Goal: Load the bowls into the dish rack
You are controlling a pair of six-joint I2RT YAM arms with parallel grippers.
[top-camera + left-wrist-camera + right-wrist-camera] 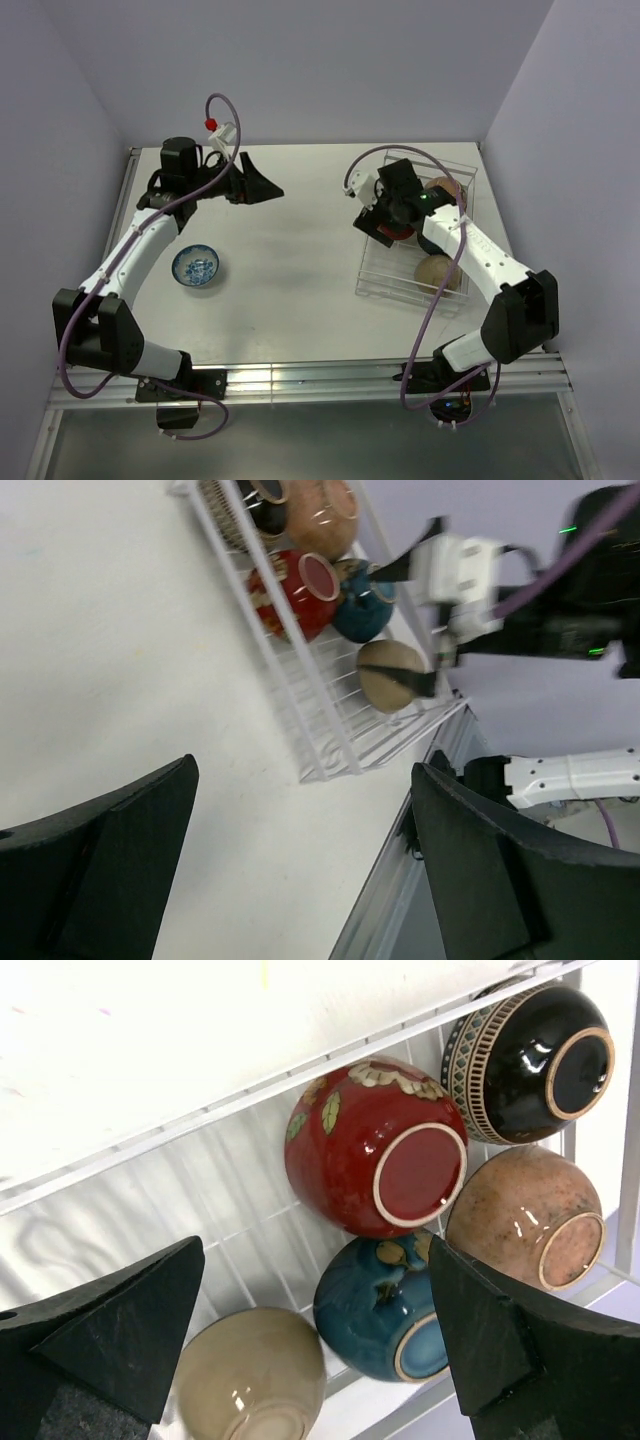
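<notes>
Closest to the lens: black fingers (100, 1340) of the right tool (315, 1250), spread wide, gripping nothing, hanging just above the dish rack (200, 1120).

Under that tool, 5 bowls already in the rack, all bottom-up:
- red flowered bowl (375, 1160) in the middle
- black bowl (530, 1060) with a patterned band, just beside the red one
- pink-tan bowl (525, 1215), speckled, touching the red one
- dark blue bowl (375, 1310), tucked under the red one
- cream bowl (250, 1380), just beside the blue, partly behind a finger

Seen from above, rack set along the right edge of the bench (300, 260), reaching toward the far right corner. Across it, the right arm (470, 250), blocking most of the load. Visible past the arm: only the cream bowl at the near end, the pink-tan one at the far end, and slivers of red and dark blue.

Over the far left part of the bench, the left tool (255, 185), jaws likewise wide and empty, aimed toward the rack.

Last of the 6, the blue-patterned white bowl (197, 266), upright on bare bench in the left half. Well apart from the rack and from both tools, with the left forearm (140, 245) passing near it on the left-edge side.

Looped over each arm, a purple cable (225, 100). Along the near edge, a metal rail (300, 378) between the 2 bases.
</notes>
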